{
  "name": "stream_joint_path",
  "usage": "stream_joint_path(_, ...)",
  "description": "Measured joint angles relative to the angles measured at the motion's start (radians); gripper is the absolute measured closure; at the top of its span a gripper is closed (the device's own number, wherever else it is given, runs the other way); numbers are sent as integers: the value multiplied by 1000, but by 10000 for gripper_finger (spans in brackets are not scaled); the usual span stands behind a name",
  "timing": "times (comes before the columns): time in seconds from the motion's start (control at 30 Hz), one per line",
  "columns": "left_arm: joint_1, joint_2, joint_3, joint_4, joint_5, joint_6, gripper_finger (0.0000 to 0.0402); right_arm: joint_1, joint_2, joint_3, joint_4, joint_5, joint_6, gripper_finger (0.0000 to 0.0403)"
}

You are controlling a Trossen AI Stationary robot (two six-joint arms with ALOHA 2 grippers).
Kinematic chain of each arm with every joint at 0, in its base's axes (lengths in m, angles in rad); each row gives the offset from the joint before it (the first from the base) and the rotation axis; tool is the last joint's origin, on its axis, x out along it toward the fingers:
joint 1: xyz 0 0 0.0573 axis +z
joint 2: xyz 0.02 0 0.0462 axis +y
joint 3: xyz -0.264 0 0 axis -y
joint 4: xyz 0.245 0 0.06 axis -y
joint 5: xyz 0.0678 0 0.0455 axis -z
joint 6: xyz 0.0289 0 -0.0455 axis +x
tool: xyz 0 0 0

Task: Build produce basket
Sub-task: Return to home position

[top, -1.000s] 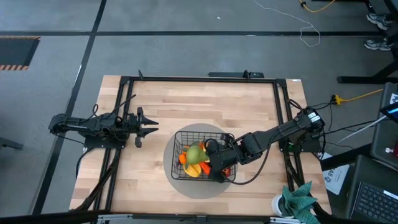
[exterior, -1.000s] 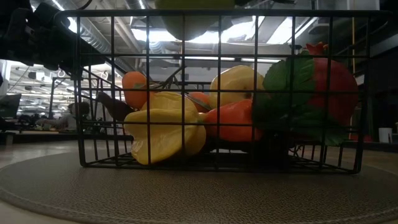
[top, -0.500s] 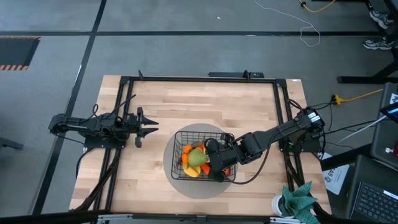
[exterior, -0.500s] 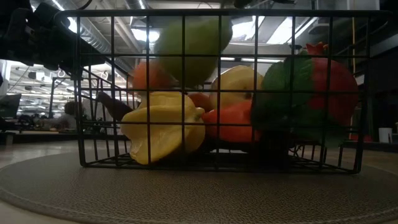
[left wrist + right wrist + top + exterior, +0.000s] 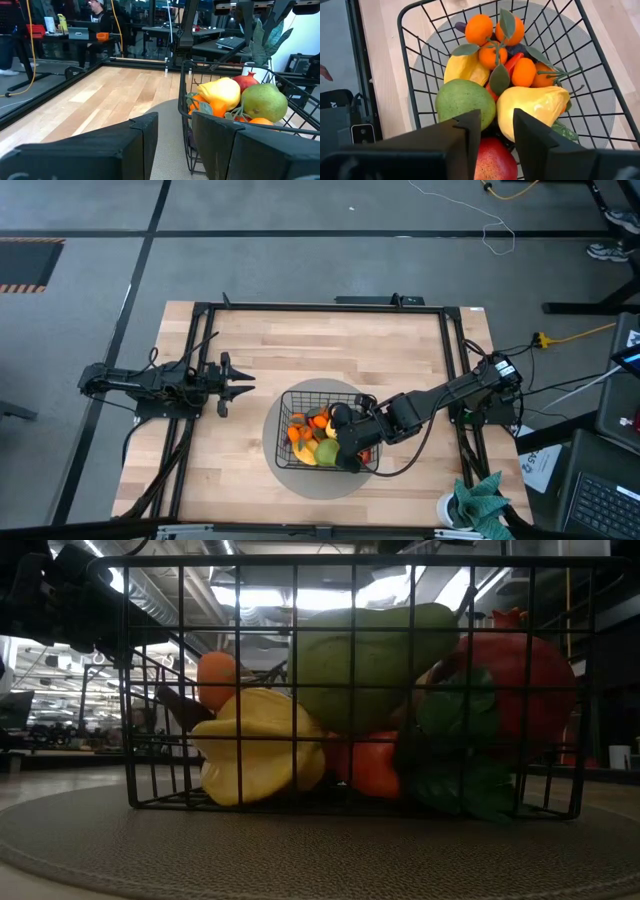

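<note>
The black wire basket (image 5: 283, 405) stands on a round grey mat (image 5: 300, 480) near the table's front middle. It holds a green pear (image 5: 465, 102), small oranges (image 5: 479, 29), yellow pieces (image 5: 535, 107) and a red fruit (image 5: 492, 160). The pear lies on its side on top of the other produce (image 5: 370, 665), at the basket's near side (image 5: 327, 449). My right gripper (image 5: 340, 442) is open over the basket's near right part and touches nothing; its fingers show apart in its wrist view (image 5: 496, 125). My left gripper (image 5: 245, 386) waits open at the table's left, facing the basket (image 5: 175, 145).
A black metal frame (image 5: 200, 310) runs around the wooden table top. Bare wood (image 5: 330, 345) lies on the far side of the basket. A green potted plant stands off the front right corner. People sit at desks in the room behind (image 5: 100, 12).
The green pear has come down from above the basket's rim into the basket. It has tipped from upright onto its side and shifted toward the near edge. It now covers one yellow piece in the low view. My right gripper has stayed over the basket.
</note>
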Motion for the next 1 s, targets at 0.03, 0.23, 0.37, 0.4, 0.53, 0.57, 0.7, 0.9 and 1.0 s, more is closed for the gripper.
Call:
stream_joint_path(0.03, 0, 0, 0, 0, 0, 0, 292, 0, 0, 0, 0, 0, -3, 300)
stream_joint_path(0.23, 0, 0, 0, 0, 0, 0, 292, 0, 0, 0, -1, -20, -15, 299)
stream_joint_path(0.37, 0, 0, 0, 0, 0, 0, 292, 0, 0, 0, 0, -26, -53, 299)
stream_joint_path(0.4, 0, 0, 0, 0, 0, 0, 292, 0, 0, 0, 0, -19, -54, 299)
stream_joint_path(0.53, 0, 0, 0, 0, 0, 0, 292, 0, 0, 0, -1, 8, -105, 299)
stream_joint_path(0.57, 0, 0, 0, 0, 0, 0, 292, 1, 0, 0, -1, 8, -133, 299)
stream_joint_path(0.7, 0, 0, 0, 0, 0, 0, 292, 14, 0, 0, -3, 11, -216, 299)
stream_joint_path(0.9, 0, 0, 0, 0, 0, 0, 292, 29, -44, -2, -8, -42, -424, 299)
stream_joint_path(1.0, 0, 0, 0, 0, 0, 0, 292, 28, -101, -1, 17, -60, -484, 299)
